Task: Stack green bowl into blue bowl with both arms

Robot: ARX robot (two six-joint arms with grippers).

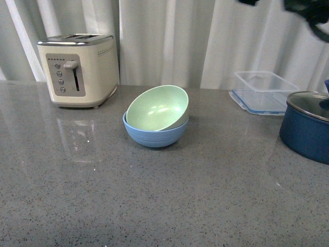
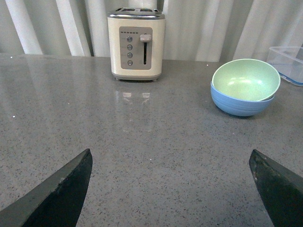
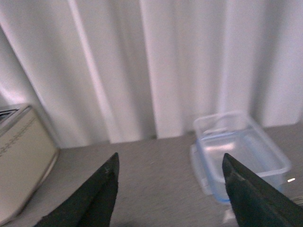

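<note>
The green bowl [image 1: 157, 108] sits tilted inside the blue bowl [image 1: 155, 135] in the middle of the grey counter. Both also show in the left wrist view, green bowl [image 2: 245, 80] in blue bowl [image 2: 240, 104]. My left gripper [image 2: 170, 189] is open and empty, low over bare counter, well short of the bowls. My right gripper [image 3: 170, 189] is open and empty, raised and facing the curtain; a dark part of that arm [image 1: 308, 13] shows at the top right of the front view. The bowls are out of the right wrist view.
A cream toaster [image 1: 77, 69] stands at the back left. A clear plastic container [image 1: 263, 91] sits at the back right and shows in the right wrist view [image 3: 239, 151]. A dark navy pot with glass lid [image 1: 308, 126] is at the right edge. White curtains hang behind.
</note>
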